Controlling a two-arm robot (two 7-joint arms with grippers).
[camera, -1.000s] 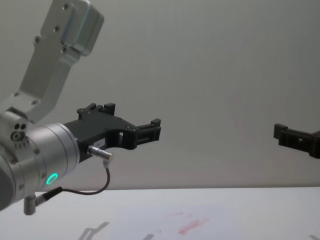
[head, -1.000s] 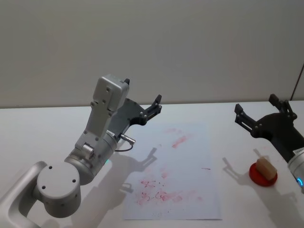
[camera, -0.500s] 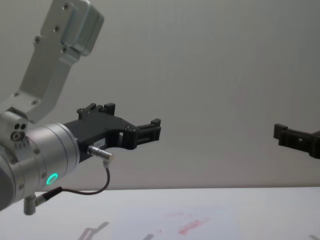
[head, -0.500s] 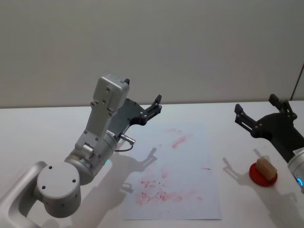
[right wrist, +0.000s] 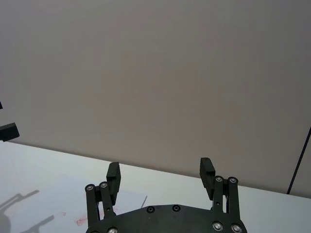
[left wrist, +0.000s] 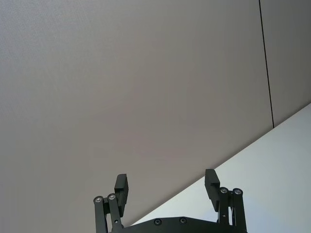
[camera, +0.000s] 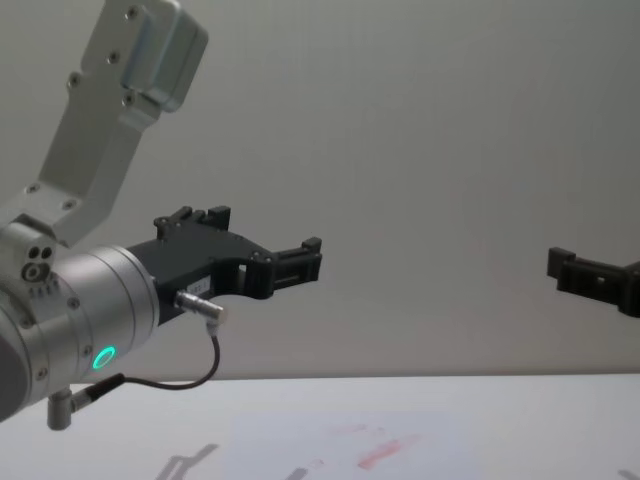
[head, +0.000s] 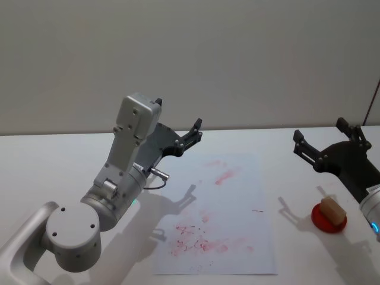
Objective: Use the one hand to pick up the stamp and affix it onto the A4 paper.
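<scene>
Two open hands hover: right hand (head: 319,132) near the stamp (head: 332,211) on its red pad (head: 322,225), left hand (head: 195,130) by the A4 paper (head: 231,202).

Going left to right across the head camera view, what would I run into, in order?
First the left arm → A4 paper → stamp on its red pad. The open right hand overlaps the stamp's span, so it is left out.
</scene>
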